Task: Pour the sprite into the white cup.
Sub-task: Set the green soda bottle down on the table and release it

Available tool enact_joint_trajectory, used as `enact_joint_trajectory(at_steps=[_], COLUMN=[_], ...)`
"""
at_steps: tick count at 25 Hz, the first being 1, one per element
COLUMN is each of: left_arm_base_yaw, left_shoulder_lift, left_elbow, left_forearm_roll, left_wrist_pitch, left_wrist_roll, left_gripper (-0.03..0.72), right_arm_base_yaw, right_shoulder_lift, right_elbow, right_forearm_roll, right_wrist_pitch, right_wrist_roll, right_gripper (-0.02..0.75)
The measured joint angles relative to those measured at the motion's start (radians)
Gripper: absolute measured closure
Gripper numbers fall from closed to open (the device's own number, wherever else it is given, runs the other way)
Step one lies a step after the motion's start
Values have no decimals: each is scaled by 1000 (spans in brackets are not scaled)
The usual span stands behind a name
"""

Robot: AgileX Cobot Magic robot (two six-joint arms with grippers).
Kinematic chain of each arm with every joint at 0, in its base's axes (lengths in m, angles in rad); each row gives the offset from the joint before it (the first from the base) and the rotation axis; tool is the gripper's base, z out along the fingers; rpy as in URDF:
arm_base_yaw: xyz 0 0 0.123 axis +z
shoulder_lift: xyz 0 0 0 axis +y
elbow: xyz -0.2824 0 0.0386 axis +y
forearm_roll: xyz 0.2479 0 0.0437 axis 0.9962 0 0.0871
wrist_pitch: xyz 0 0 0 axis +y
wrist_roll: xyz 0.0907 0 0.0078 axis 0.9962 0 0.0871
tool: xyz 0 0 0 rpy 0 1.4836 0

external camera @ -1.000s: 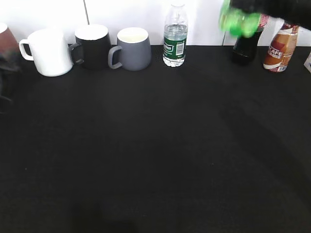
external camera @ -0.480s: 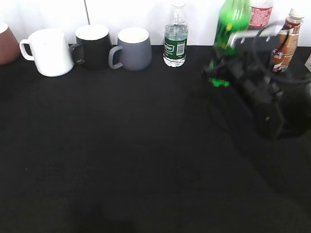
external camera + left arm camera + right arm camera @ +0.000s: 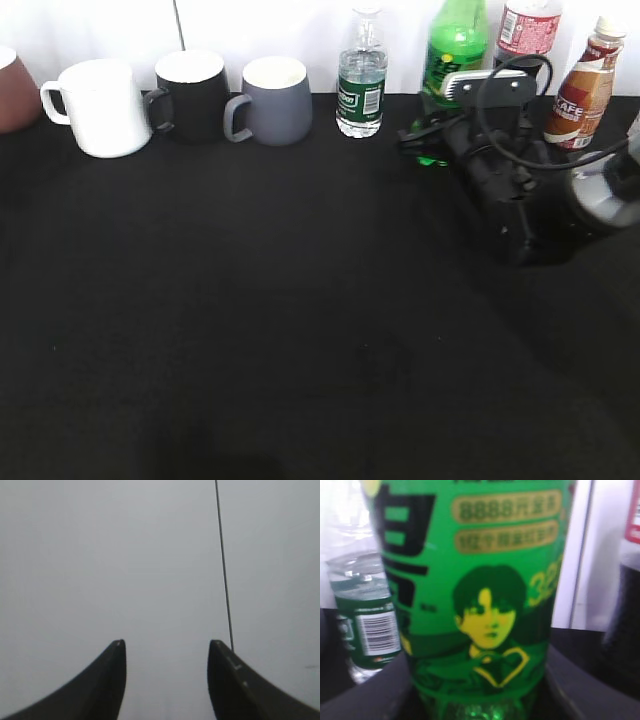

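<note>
The sprite, a tall bright-green bottle, stands upright at the back right of the black table. It fills the right wrist view. My right gripper is shut on the sprite's lower body, one finger on each side. The white cup stands at the back left with its handle to the left, far from the bottle. My left gripper is open and empty and faces a plain grey wall. It is out of the exterior view.
A black mug, a grey mug and a small water bottle stand in the back row. A red-labelled dark bottle and a brown coffee bottle stand right of the sprite. A brown object is at the left edge.
My right gripper has come down and left with the sprite from high at the top right. The bottle is now upright and low in the back row.
</note>
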Motion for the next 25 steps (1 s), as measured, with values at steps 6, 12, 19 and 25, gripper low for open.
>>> enact_joint_trajectory(at_steps=[6, 12, 19, 25], left_arm_base_yaw=[0, 0, 0, 0], left_shoulder_lift=[0, 0, 0, 0], left_elbow=[0, 0, 0, 0], left_forearm_roll=[4, 12, 18, 38], left_wrist_pitch=[5, 5, 5, 5], left_wrist_roll=[-7, -7, -18, -18], left_gripper=[288, 293, 300, 302], right_arm_base_yaw=[-22, -22, -22, -22], right_shoulder_lift=[0, 1, 2, 36], right_elbow=[-4, -38, -43, -50], right_forearm_roll=[-44, -53, -53, 57], right_wrist_pitch=[-1, 10, 93, 109], right_wrist_roll=[9, 14, 93, 86], right_gripper=[335, 201, 195, 159])
